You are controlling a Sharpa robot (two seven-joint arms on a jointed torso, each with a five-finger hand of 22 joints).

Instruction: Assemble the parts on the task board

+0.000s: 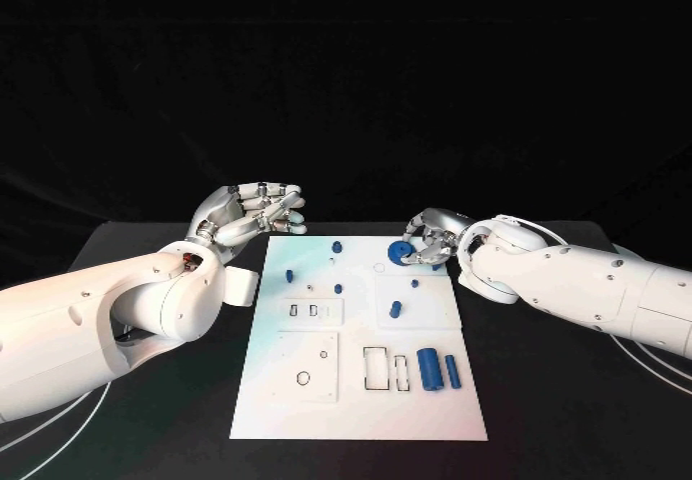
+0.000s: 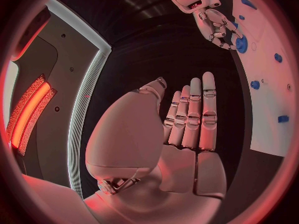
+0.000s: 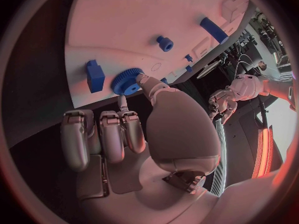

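Near the far right corner of the white board (image 1: 289,400) sits a blue gear (image 1: 400,249), and the right hand (image 1: 437,238) pinches it between thumb and fingertip while its other fingers curl below. Two blue cylinders (image 1: 430,369) lie side by side toward the board's near right. Small blue pegs (image 1: 336,245) stand along the far part. Off the board's far left corner, the left hand (image 1: 248,220) hovers above the black desk (image 1: 577,420), fingers loosely bent, close together, holding nothing.
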